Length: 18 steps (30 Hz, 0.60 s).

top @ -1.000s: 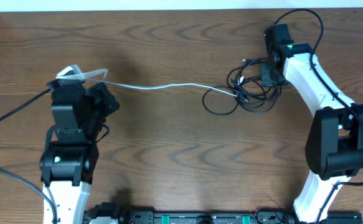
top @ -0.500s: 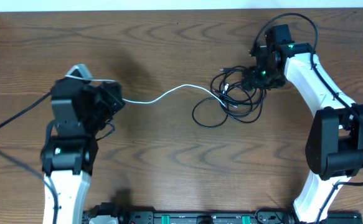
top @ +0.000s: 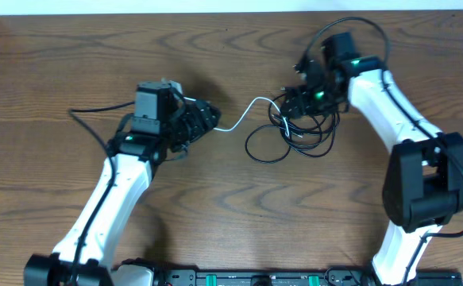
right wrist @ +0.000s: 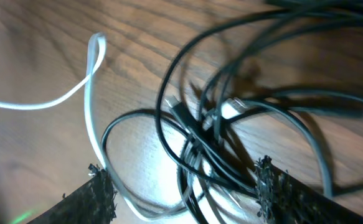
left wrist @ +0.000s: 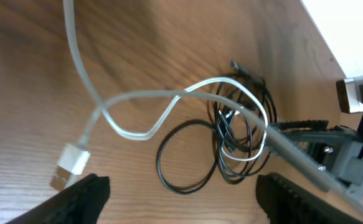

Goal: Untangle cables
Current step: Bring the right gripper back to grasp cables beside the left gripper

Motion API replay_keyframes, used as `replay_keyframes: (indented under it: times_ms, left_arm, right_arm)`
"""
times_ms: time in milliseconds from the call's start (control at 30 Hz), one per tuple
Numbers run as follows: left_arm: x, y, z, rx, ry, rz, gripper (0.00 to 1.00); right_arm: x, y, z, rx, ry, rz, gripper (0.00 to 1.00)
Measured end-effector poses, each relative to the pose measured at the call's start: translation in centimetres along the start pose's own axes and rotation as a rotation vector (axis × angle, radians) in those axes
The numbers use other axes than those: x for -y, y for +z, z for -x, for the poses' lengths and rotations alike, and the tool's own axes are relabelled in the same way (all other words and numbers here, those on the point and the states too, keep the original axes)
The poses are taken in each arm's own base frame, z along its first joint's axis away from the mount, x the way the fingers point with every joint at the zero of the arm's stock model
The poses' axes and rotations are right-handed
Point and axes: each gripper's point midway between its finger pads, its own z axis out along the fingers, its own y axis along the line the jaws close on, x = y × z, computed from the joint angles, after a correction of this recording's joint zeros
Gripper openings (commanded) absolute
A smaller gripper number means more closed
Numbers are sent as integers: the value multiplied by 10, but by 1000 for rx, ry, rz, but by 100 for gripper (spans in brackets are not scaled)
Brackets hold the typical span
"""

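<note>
Two black cables lie tangled (top: 301,129) right of the table's middle, one loop (left wrist: 169,180) spilling out toward the front. A white cable (top: 243,113) runs from that tangle leftward, and its USB plug (left wrist: 69,167) hangs above the wood. My left gripper (top: 207,117) is open at the plug; in the left wrist view the plug is just ahead of the left gripper's (left wrist: 181,202) left finger, with the black tangle and a white loop seen between the jaws. My right gripper (top: 296,102) hovers open over the knot. In the right wrist view, black and white strands (right wrist: 203,127) pass between the right gripper's (right wrist: 187,199) spread fingers.
Brown wooden table (top: 231,206). The thick black wires of each arm trail off, one (top: 88,113) to the left and one (top: 358,28) at the back right. The table's far edge (top: 215,12) borders a white strip.
My left gripper has let go of the white cable's end and swung right toward the tangle, so the white cable went slack. My right gripper opened and shifted left with the knot.
</note>
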Motion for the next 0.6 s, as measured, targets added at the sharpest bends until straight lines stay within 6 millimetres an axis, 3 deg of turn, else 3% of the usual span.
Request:
replay_keyframes:
  times_ms: [133, 233, 300, 333, 367, 467, 600]
  left_arm:
    - [9, 13, -7, -21, 16, -21, 84]
    - [18, 16, -13, -32, 37, -43, 84]
    - [24, 18, -16, -37, 52, -57, 84]
    - [26, 18, -18, -40, 59, -60, 84]
    - [28, 19, -20, -43, 65, -64, 84]
    - [32, 20, -22, -45, 74, -74, 84]
    - [36, 20, -20, -33, 82, -88, 84]
  right_arm:
    - [-9, 22, -9, -7, -63, -40, 72]
    - [0, 33, -17, -9, -68, -65, 71]
    - [7, 39, -25, -19, -67, -77, 55]
    - [9, 41, -30, -28, -69, -78, 34]
    - [11, 43, -35, -42, -61, -77, 24]
    - [4, 44, -43, -71, -60, -34, 1]
    - [-13, 44, -46, -77, -67, 65, 1]
